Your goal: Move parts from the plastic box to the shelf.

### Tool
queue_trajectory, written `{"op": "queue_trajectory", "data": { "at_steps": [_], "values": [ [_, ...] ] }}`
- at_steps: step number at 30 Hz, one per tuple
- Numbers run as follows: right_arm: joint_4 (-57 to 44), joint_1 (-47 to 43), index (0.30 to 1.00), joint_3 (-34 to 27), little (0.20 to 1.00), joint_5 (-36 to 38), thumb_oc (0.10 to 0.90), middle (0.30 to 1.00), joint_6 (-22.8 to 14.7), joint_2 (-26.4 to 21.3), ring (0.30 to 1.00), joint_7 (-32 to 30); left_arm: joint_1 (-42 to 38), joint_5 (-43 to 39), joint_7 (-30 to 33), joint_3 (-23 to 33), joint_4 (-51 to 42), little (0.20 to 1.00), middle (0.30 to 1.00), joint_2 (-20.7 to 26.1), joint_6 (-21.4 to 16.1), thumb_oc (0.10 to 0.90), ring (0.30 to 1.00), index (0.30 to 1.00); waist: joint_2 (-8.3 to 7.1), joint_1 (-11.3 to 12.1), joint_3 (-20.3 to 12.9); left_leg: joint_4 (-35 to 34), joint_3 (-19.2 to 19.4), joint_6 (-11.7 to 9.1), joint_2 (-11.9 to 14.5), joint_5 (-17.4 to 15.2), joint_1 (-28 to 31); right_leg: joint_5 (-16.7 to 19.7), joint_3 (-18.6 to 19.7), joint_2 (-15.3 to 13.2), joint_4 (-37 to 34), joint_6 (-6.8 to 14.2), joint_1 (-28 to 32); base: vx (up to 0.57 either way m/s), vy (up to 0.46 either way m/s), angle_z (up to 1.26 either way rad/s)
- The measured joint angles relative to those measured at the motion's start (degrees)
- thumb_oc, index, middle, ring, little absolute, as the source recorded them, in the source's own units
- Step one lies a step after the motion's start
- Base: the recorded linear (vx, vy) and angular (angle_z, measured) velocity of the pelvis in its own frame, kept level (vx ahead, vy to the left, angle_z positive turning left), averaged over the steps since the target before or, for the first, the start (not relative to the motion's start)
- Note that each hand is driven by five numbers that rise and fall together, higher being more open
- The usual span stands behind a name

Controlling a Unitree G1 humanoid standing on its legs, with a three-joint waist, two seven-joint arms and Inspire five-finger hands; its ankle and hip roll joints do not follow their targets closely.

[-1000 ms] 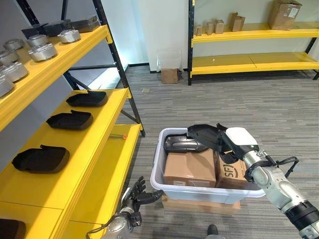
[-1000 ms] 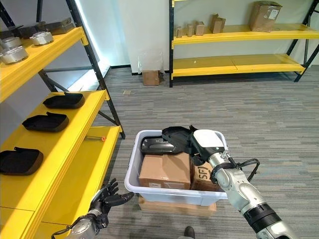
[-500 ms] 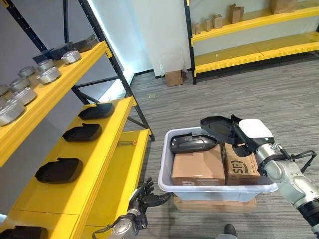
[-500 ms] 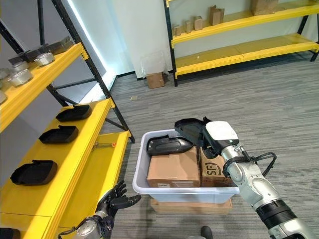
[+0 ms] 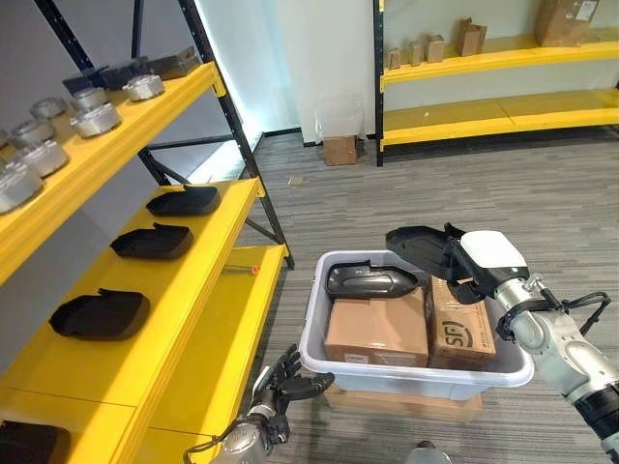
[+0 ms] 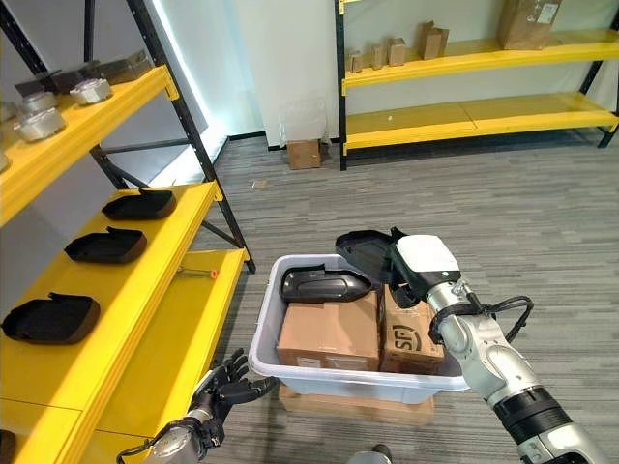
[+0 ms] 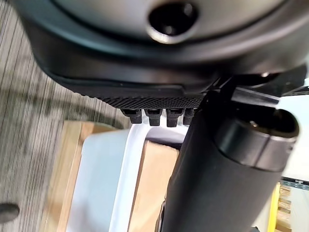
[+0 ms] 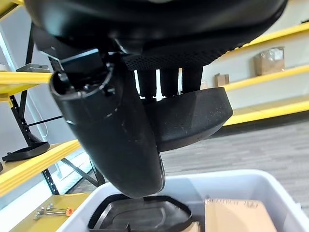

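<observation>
I've got a black part (image 5: 418, 244) pinched in my right hand (image 5: 462, 271), up over the box's (image 5: 319, 340) far right corner. Its long axis points left, toward the shelf (image 5: 208, 253) well off to that side. Left hand (image 5: 280, 382) hangs low by the box, fingers spread, empty. Another part (image 5: 369, 281) lies in the box.

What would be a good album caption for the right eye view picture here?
Right hand lifts a black part above the plastic box, beside a yellow shelf.
</observation>
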Motion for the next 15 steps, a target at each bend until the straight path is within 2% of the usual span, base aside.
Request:
{"op": "queue_trajectory", "data": {
  "at_steps": [3,4,6,8,10,12,13,14,15],
  "values": [
    [2.5,-5.3,0.3,2.7,0.3,0.1,0.4,0.3,0.0,0.4,0.3,0.0,-0.1,-0.4,0.0,-0.1,-0.3,1.0,1.0,1.2,0.2,0.9,1.0,1.0,-1.12,0.4,0.0,1.5,-0.1,0.0,1.6,0.1,0.0,-2.6,0.3,0.7,4.4,-1.2,-1.9,-0.02,-0.066,-0.04],
    [2.6,-6.4,0.3,2.7,0.3,0.1,0.4,0.3,0.0,0.4,0.3,0.0,-0.1,-0.5,0.0,-0.1,-0.6,1.0,1.0,1.4,0.2,0.9,1.0,1.0,-1.12,0.8,0.0,1.6,-0.1,0.1,2.1,0.2,0.1,-3.3,0.2,1.0,5.6,-1.6,-2.3,-0.04,-0.088,-0.03],
    [3.7,-9.7,0.3,3.0,0.3,0.1,0.4,0.3,-0.1,0.7,0.3,-0.1,-0.2,-0.5,0.0,0.2,-0.7,1.0,1.0,2.1,0.1,0.9,1.0,1.0,-0.91,1.8,-0.1,2.5,-0.4,-1.4,3.2,1.4,0.3,-5.4,0.1,1.9,9.2,-2.4,-3.3,-0.05,-0.109,-0.02],
    [4.1,-11.7,0.3,3.2,0.3,0.2,0.4,0.3,0.0,0.7,0.3,-0.2,-0.3,-0.5,0.1,0.4,-0.7,1.0,1.0,2.1,0.1,0.9,1.0,1.0,-0.81,2.8,-0.1,2.5,-1.2,-1.7,3.7,3.1,0.4,-6.9,-0.1,2.3,11.3,-3.3,-4.0,-0.09,-0.121,-0.03],
    [4.2,-15.4,0.3,5.9,0.3,0.2,0.4,0.3,0.0,0.8,0.3,-0.3,0.2,-0.7,0.2,0.8,-0.8,1.0,1.0,2.2,0.0,0.9,1.0,1.0,-0.53,4.4,-0.2,2.7,-2.6,-2.0,4.4,5.5,-0.6,-8.0,0.1,2.8,13.5,-4.4,-6.1,-0.16,-0.055,-0.1],
    [4.0,-16.4,0.3,6.5,0.3,0.7,0.4,0.3,-0.2,1.0,0.3,-0.8,0.3,-0.9,0.2,0.7,-0.8,1.0,1.0,2.3,0.0,0.9,1.0,1.0,-0.05,6.5,-0.2,0.9,-3.8,-1.7,4.3,11.7,-3.0,-7.8,-0.5,2.9,14.3,-5.7,-8.3,-0.27,0.012,0.14],
    [4.0,-16.4,0.3,6.5,0.3,0.7,0.4,0.3,-0.2,1.0,0.3,-0.8,0.3,-1.1,0.2,0.6,-0.8,1.0,1.0,2.3,0.0,0.9,1.0,1.0,0.48,7.1,-0.1,0.3,-4.8,0.1,4.4,13.6,-4.4,-7.5,-1.2,2.6,14.3,-6.3,-9.1,-0.26,-0.034,0.54],
    [4.0,-16.3,0.3,6.5,0.3,0.7,0.4,0.3,-0.1,0.6,0.3,-1.2,0.1,-1.9,0.3,-0.2,-0.8,1.0,1.0,2.6,-0.1,0.9,1.0,1.0,1.43,7.4,0.3,0.3,-5.6,3.0,4.1,16.1,-7.9,-7.6,-3.3,2.3,14.9,-6.5,-10.0,-0.16,-0.102,0.87],
    [4.0,-16.0,0.3,6.7,0.3,0.7,0.4,0.3,0.2,-0.4,0.3,-1.2,-0.9,-2.6,0.3,-1.3,-0.8,1.0,1.0,2.7,-0.1,0.9,1.0,1.0,2.37,7.5,0.8,0.3,-6.1,5.3,3.7,18.1,-10.4,-7.6,-5.7,1.3,15.3,-7.6,-10.3,-0.11,-0.103,1.41]
  ]
}}
